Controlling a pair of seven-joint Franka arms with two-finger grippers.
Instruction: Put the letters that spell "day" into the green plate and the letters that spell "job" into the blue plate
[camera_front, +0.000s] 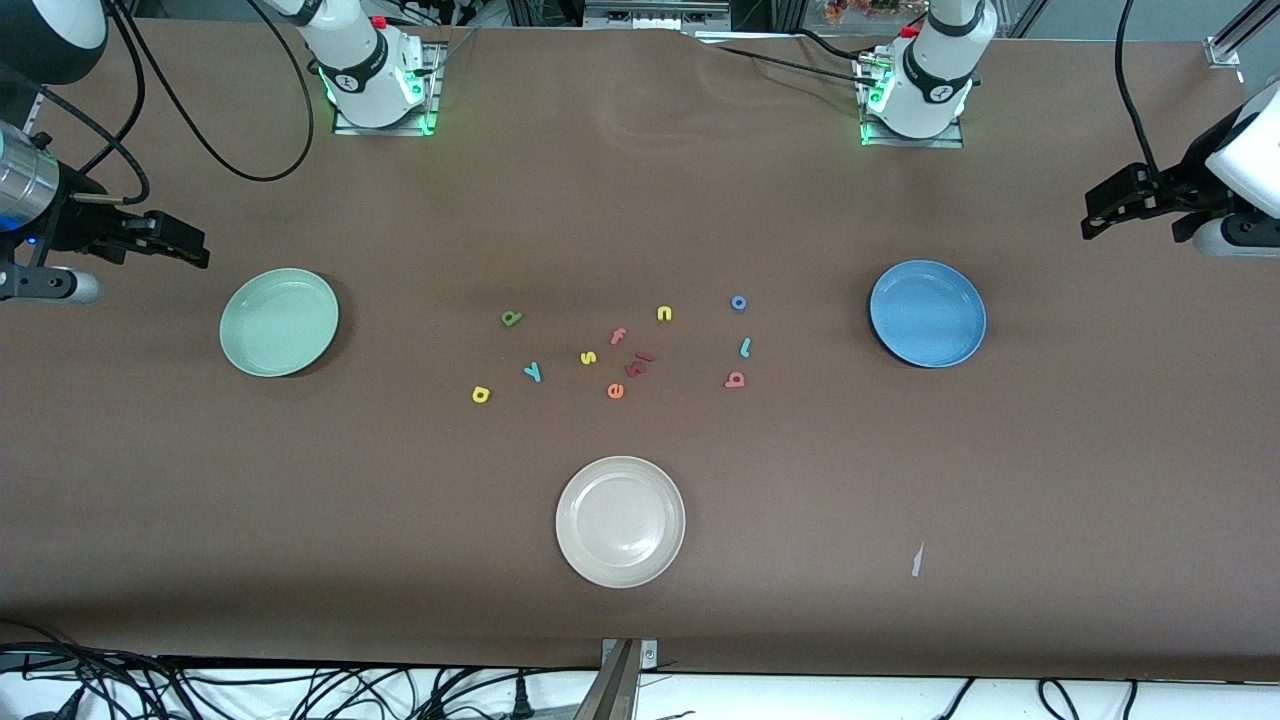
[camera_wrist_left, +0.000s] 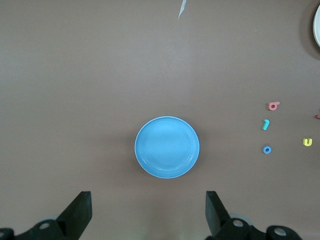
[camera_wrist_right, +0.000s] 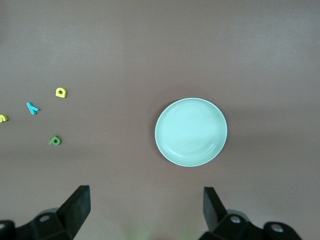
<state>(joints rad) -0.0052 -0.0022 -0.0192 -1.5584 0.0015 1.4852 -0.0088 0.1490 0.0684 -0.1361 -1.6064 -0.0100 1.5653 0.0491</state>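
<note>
We see the little foam letters scattered mid-table, all lying flat and apart from each other. Toward the right arm's end lie the dark green letter (camera_front: 511, 318), the yellow letter with a round bowl (camera_front: 481, 395) and the teal "y" (camera_front: 533, 372). Toward the left arm's end sit the blue ring "o" (camera_front: 739, 302), the teal hooked "j" (camera_front: 745, 347) and the pinkish-red "b" (camera_front: 736, 379).

The round pale mint-green plate (camera_front: 279, 322) holds nothing, and neither does the round mid-blue plate (camera_front: 928, 313); each is well apart from the letters.

Between the two groups we spot a yellow "n" (camera_front: 664, 314), a pink "f" (camera_front: 619, 336), a yellow "s" (camera_front: 588, 357), an orange "e" (camera_front: 615, 391) and small red pieces (camera_front: 638, 363). A cream-white plate (camera_front: 620, 521) sits nearer the front camera.

The left gripper (camera_wrist_left: 148, 212) hangs over the brown table (camera_front: 1050, 480) beside the blue plate, jaws apart; the right gripper (camera_wrist_right: 146, 210) likewise by the green plate, holding nothing. Bare brown surface surrounds everything.
</note>
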